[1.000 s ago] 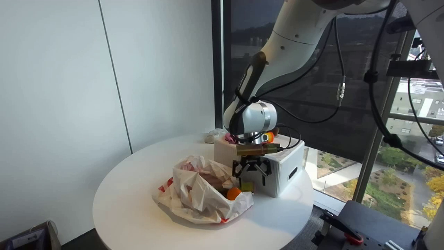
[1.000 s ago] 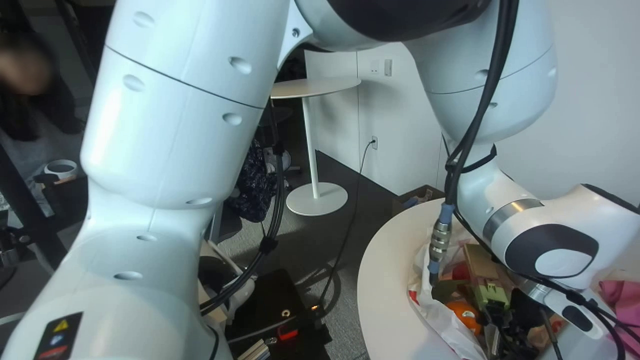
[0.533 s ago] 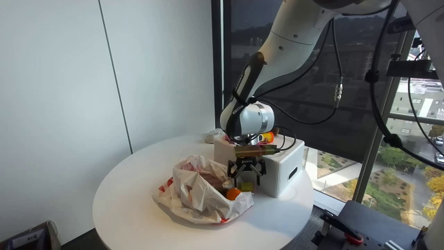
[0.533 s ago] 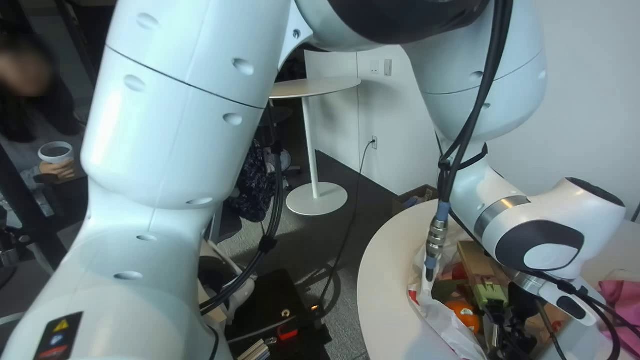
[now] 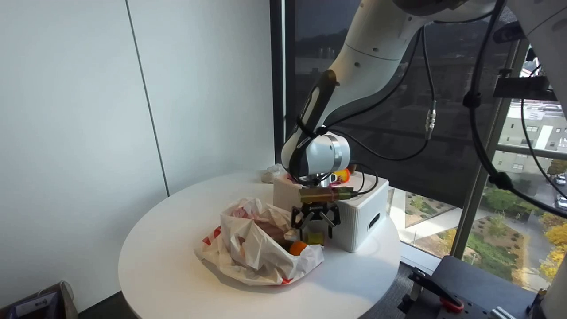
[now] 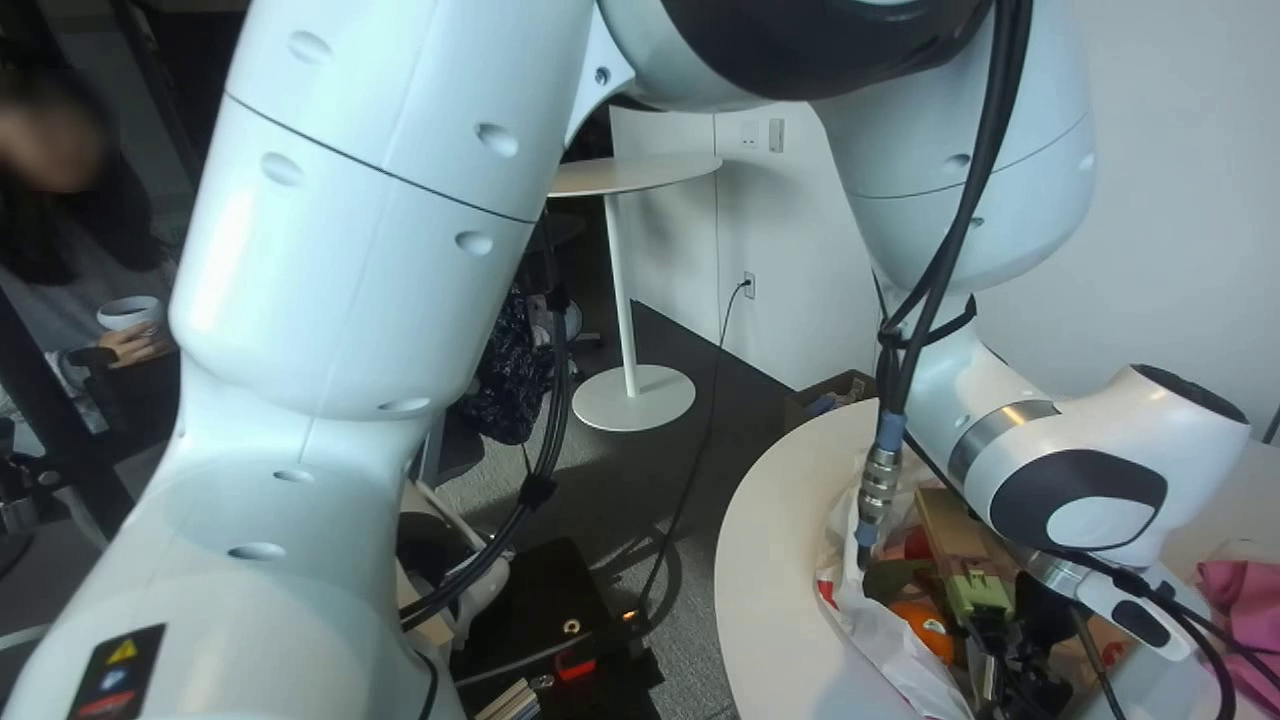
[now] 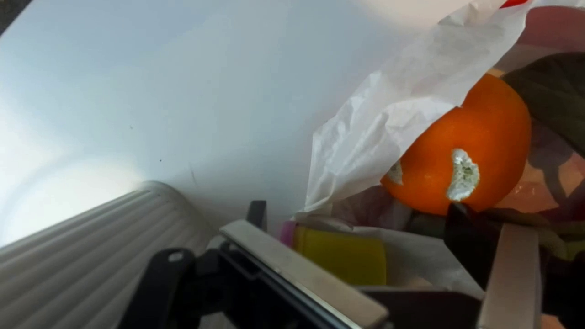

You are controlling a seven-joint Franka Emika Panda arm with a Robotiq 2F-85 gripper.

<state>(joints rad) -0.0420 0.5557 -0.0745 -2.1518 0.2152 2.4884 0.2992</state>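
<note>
Wrist view: the gripper (image 7: 357,212) has its fingers spread wide and nothing held; a yellow tub (image 7: 340,260) with a pink rim sits below the gap, beside a white plastic bag (image 7: 365,137) that holds an orange (image 7: 489,141), with a ribbed white box (image 7: 128,246) to the left. Whether the fingertip by the orange touches it, I cannot tell. In an exterior view, the gripper hangs over the tub, between bag and box on the round white table (image 5: 168,266); the reach looks nearly done, but no hold is made and nothing is lifted. In an exterior view, the arm (image 6: 1080,500) and cables (image 6: 985,150) obscure the fingertips; the tub cannot be made out, and a pink cloth (image 6: 1240,605) lies at right.
</note>
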